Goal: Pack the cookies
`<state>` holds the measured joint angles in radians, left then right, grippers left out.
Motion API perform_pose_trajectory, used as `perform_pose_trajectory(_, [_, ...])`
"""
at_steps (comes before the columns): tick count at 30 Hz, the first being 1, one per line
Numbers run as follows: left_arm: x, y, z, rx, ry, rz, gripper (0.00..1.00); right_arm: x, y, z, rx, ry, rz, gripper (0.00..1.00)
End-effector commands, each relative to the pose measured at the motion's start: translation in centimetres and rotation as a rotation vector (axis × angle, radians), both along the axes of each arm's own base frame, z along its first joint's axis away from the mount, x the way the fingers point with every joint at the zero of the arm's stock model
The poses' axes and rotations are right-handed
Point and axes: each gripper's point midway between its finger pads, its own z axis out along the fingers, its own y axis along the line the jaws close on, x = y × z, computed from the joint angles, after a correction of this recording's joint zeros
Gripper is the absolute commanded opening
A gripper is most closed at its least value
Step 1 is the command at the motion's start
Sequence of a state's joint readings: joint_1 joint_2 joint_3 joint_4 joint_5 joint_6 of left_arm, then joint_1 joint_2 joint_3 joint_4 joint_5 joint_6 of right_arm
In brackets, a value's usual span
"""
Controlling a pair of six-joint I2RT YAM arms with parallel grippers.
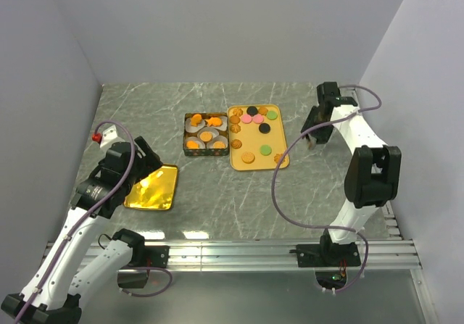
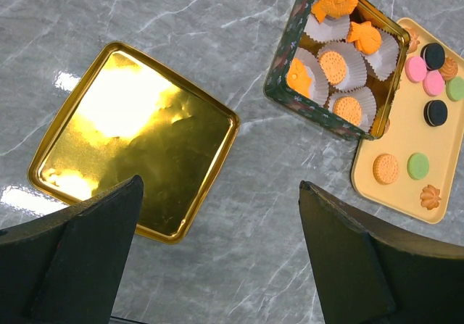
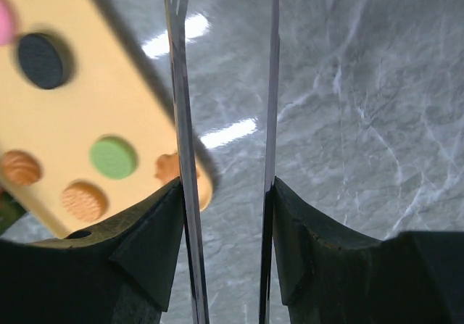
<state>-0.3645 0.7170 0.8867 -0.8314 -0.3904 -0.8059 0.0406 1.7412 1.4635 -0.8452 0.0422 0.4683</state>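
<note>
On the grey marbled bench [image 1: 217,201], most cookies [image 1: 255,118] lie loose on a yellow tray [image 1: 243,166], orange, pink, green and black; others sit in white paper cups [image 2: 330,67] inside the dark tin [image 1: 206,134] touching the tray's left side. Left tool [image 2: 217,266] hangs spread wide above the gold lid [image 2: 138,139] (empty-handed). Right tool [image 3: 226,193], just off the tray's right edge, holds a pair of thin metal tongs, nothing between their arms.

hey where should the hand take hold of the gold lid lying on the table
Grip the gold lid by its raised rim at the near edge, coming from above with one finger inside, one outside. It lies flat and open side up, so only the thin lip offers a hold.
</note>
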Motion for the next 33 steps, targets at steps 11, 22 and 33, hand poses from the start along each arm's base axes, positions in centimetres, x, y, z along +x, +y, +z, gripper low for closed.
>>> perform_pose_trajectory(11, [0.3, 0.0, 0.7, -0.003, -0.035, 0.0, 0.95, -3.5, -0.7, -8.0, 0.039, 0.224, -0.068, 0.57])
perform_pose_trajectory(22, [0.2, 0.1, 0.8, -0.004, -0.041, 0.011, 0.95, -4.7, -0.5, -11.0, 0.049, 0.312, -0.09, 0.82])
perform_pose_trajectory(33, [0.6, 0.2, -0.2, 0.018, 0.012, 0.023, 0.97, -3.3, -1.0, -6.2, -0.019, 0.201, -0.085, 0.98])
